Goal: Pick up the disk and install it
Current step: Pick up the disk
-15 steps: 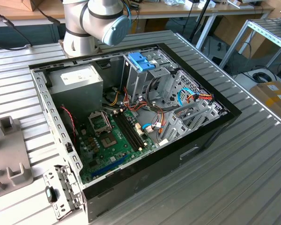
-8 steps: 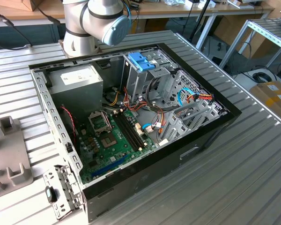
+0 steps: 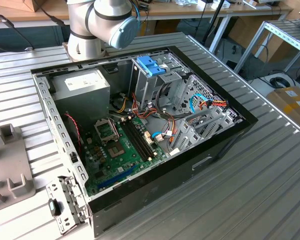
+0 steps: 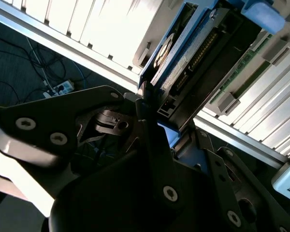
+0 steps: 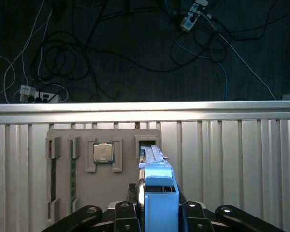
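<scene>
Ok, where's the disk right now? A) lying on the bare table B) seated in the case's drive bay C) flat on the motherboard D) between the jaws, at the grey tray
D: in the first wrist view the disk sits between the jaws of the gripper, the grey tray beyond it.

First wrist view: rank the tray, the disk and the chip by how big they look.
1. Tray: largest.
2. Disk: looks smaller, but it is edge-on and nearest the camera, so its rank is unsure.
3. Chip, set in the tray: smallest.
</scene>
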`<state>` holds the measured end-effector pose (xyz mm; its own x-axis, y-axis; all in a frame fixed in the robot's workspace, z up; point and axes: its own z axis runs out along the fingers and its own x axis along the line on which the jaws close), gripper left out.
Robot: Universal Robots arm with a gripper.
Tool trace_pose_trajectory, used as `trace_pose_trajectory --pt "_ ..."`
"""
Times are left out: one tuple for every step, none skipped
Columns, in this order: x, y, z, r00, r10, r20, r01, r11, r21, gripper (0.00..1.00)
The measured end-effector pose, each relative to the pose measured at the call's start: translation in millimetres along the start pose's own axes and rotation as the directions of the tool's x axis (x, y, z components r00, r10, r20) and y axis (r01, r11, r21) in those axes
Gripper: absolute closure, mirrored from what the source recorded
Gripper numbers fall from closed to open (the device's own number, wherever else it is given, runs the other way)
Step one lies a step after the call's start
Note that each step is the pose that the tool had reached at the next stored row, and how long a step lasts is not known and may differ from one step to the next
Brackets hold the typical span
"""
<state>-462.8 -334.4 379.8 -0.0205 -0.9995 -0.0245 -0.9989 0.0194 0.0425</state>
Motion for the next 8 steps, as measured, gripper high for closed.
trace_pose_trajectory --pt "0.0 0.0 -0.3 1.0000 0.000 0.0001 0.000 1.0000 0.0001 0.63" --pt "0.0 0.0 -0.7 1.0000 0.000 0.0001 0.000 1.0000 0.0001 0.63" --pt "0.0 0.0 -1.0 1.0000 0.000 0.0001 0.000 1.0000 0.0001 0.63" --pt "0.0 0.1 -1.3 1.0000 0.000 0.0001 0.000 1.0000 0.0001 0.63" --pt "-0.1 0.1 -1.8 1.0000 0.000 0.0001 0.000 1.0000 0.0001 0.63" --pt "-0.1 0.1 -2.2 1.0000 0.000 0.0001 0.000 1.0000 0.0001 0.63" --pt "-0.1 0.1 -2.5 1.0000 0.000 0.0001 0.000 1.0000 0.0001 0.63" --pt "-0.1 0.1 -2.9 1.0000 0.000 0.0001 0.000 1.0000 0.0001 0.63"
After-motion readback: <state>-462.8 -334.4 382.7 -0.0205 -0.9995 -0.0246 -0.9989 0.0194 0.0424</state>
